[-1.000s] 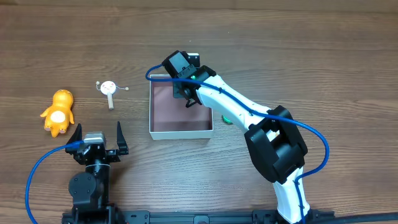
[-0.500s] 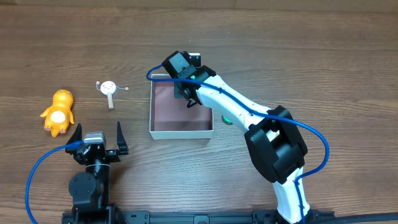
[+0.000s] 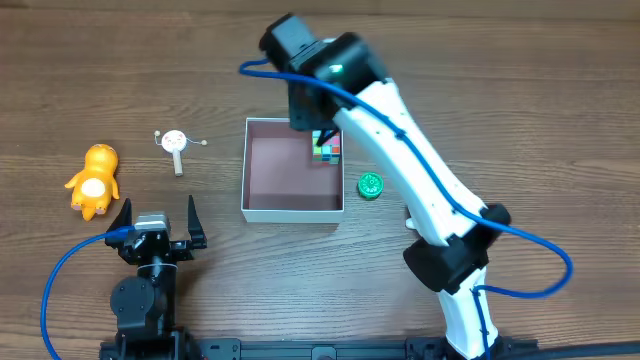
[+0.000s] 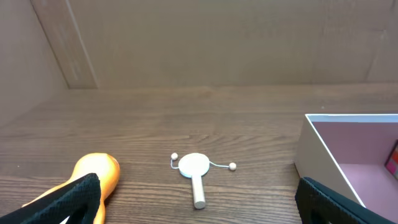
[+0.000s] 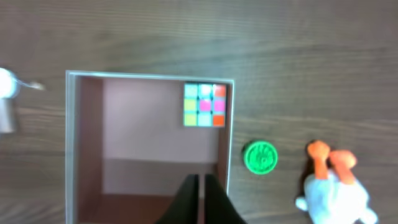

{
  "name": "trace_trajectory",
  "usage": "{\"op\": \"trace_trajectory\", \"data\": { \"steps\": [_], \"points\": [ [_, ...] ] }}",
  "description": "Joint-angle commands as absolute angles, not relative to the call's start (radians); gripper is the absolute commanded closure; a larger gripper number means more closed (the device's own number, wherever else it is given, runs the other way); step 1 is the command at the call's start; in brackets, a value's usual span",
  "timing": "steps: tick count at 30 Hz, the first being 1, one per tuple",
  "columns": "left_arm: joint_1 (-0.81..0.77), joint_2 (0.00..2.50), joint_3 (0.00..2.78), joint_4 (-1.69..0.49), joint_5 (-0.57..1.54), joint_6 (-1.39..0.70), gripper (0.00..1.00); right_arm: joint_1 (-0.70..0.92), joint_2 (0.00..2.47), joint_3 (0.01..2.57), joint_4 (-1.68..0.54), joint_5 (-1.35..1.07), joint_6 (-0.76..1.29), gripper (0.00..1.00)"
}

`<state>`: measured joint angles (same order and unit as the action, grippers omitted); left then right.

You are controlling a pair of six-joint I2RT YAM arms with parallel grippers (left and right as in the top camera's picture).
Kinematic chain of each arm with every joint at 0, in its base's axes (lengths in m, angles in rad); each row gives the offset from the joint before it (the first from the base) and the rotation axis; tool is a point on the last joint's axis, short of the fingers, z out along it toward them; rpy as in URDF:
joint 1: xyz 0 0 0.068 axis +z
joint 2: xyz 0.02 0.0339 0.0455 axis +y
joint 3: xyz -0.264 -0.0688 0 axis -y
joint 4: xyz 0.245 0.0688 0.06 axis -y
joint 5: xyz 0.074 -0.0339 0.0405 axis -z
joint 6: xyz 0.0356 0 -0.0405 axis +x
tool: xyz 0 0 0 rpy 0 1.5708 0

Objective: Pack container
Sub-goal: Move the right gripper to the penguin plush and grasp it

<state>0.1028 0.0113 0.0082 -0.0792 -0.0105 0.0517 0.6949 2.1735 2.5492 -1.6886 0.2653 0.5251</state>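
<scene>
The container (image 3: 292, 209), a square white-walled box with a mauve inside, stands mid-table. A multicoloured cube (image 3: 327, 148) lies in its far right corner, also shown in the right wrist view (image 5: 204, 104). My right gripper (image 3: 304, 112) is raised high over the container (image 5: 72, 149); its fingers (image 5: 200, 182) are shut and empty. My left gripper (image 3: 158, 222) is open and empty near the front left, with the container's wall (image 4: 316, 155) to its right.
An orange toy (image 3: 93, 180) and a white paddle drum (image 3: 175, 145) lie left of the container. A green disc (image 3: 371, 185) lies just right of it. A white toy with orange feet (image 5: 333, 186) lies further right, hidden under my arm overhead.
My right gripper has risen out of the container and away from the cube, which now lies free in the corner. The left arm has not moved.
</scene>
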Motion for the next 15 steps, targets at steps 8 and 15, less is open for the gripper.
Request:
{"op": "trace_trajectory", "data": {
  "steps": [8, 15],
  "points": [
    [0.104, 0.005, 0.005, -0.078, 0.004, 0.045, 0.00, 0.671, 1.855, 2.276, -1.694, 0.202, 0.419, 0.71],
    [0.104, 0.005, 0.005, -0.078, 0.004, 0.045, 0.00, 0.430, 1.656, 1.797, -1.694, 0.230, 0.519, 0.66]
  ]
}}
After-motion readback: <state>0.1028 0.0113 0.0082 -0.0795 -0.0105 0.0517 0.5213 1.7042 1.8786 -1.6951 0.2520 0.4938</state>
